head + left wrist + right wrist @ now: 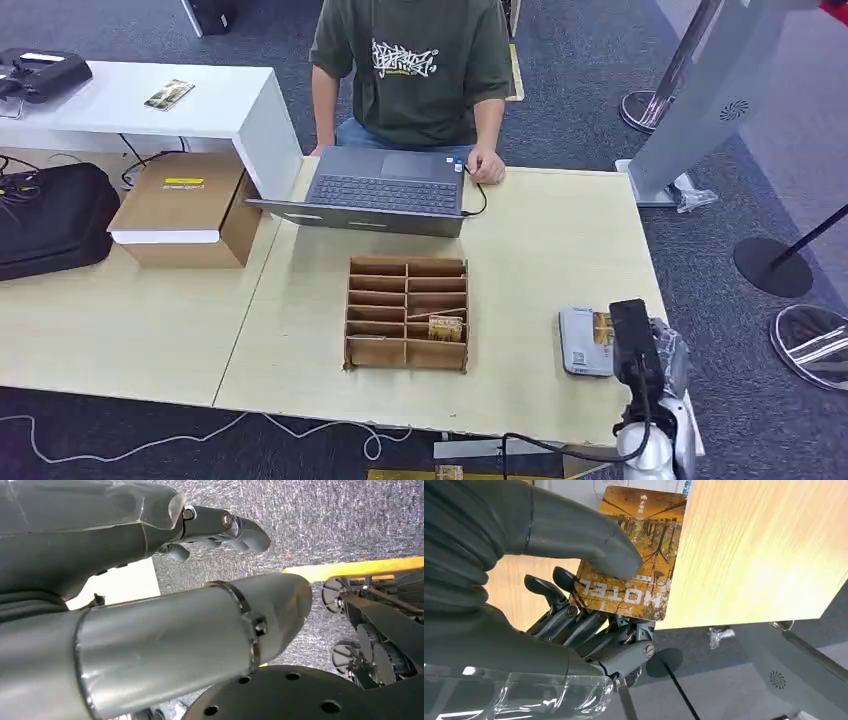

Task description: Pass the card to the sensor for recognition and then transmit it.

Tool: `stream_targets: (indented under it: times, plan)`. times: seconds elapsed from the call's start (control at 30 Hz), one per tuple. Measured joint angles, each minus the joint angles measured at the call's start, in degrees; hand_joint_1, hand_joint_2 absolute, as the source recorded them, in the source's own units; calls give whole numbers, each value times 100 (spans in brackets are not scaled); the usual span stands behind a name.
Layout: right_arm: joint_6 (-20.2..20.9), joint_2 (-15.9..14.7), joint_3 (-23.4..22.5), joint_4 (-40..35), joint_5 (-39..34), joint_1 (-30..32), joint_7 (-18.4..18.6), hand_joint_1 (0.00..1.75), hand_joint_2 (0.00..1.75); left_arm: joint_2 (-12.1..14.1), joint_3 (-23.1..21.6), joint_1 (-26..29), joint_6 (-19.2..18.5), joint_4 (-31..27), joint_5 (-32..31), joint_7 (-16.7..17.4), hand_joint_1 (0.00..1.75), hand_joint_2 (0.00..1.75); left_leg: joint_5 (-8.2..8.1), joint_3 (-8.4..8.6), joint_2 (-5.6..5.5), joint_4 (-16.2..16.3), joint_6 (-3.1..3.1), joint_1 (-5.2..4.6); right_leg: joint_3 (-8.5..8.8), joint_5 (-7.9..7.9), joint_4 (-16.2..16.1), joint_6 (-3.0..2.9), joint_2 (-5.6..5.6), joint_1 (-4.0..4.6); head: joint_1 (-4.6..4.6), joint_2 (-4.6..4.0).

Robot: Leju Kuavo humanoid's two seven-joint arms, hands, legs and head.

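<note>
My right hand is at the table's front right corner and pinches an orange-brown card printed "HOTEL". In the right wrist view the thumb lies on the card and the darker fingers press from beneath it. The card hangs over the right part of a flat grey sensor lying on the table; whether they touch I cannot tell. My left hand hangs above the carpet with nothing in it, its fingers stretched out.
A wooden divider box sits mid-table with another card in a front slot. Behind it is an open laptop with a seated person's hand beside it. A cardboard box and black bag stand at left.
</note>
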Motion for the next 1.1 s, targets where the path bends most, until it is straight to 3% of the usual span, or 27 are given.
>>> stream_targets:
  times: [1.1]
  plan:
    - [199,-85,-177,1290,111,-711,142,175,175,50,-2,-7,39,0,-35,0,0,0,1,5,3,0,0,0,2,1,0,0,3,0,0,0]
